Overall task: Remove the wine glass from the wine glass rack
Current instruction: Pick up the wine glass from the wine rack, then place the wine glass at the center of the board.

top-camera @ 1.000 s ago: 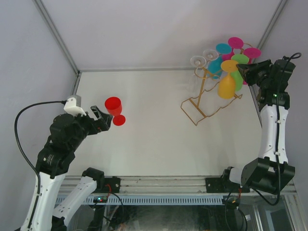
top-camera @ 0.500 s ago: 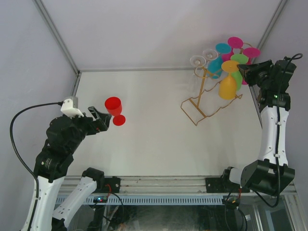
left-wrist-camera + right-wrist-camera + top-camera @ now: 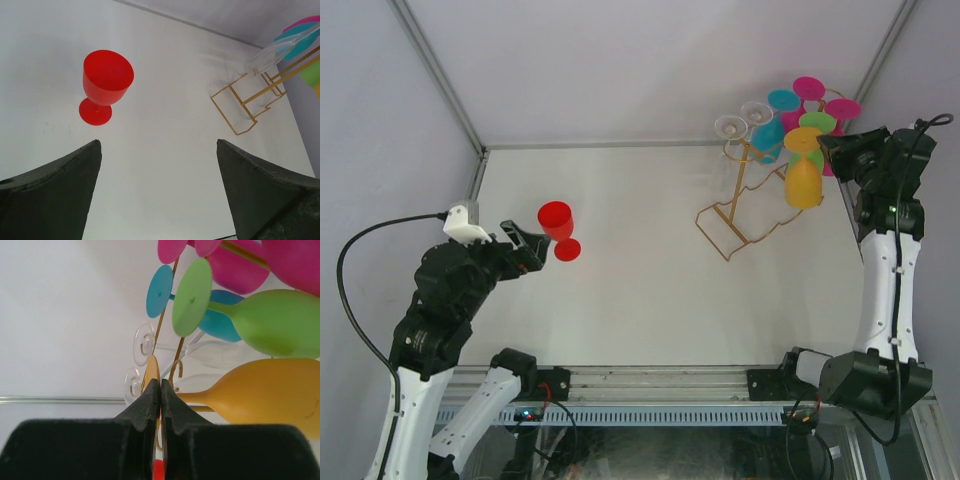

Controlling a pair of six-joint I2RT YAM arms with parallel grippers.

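Orange plastic wine glass [image 3: 803,182] hangs bowl-down at the far right of the white counter [image 3: 650,290], close against the upper arms of the thin gold wire wine glass rack [image 3: 740,215]. My right gripper [image 3: 160,385] is closed tight on the rim of this glass's flat round foot. A thin orange sliver shows between its two black fingers. I cannot tell whether the stem sits in a rack loop or is free of it.

Other glasses crowd the same spot. A green plastic glass [image 3: 270,322] lies just above the orange bowl in the right wrist view. A teal glass [image 3: 767,135], magenta glasses [image 3: 810,88] and two clear glasses [image 3: 730,126] hang just beside and behind them on the rack.

My left gripper [image 3: 157,142] is spread wide and holds nothing. It hovers over the near left of the counter, facing a red plastic goblet [image 3: 106,80] that stands upright. Gripper and goblet are apart, and both are well away from the rack.
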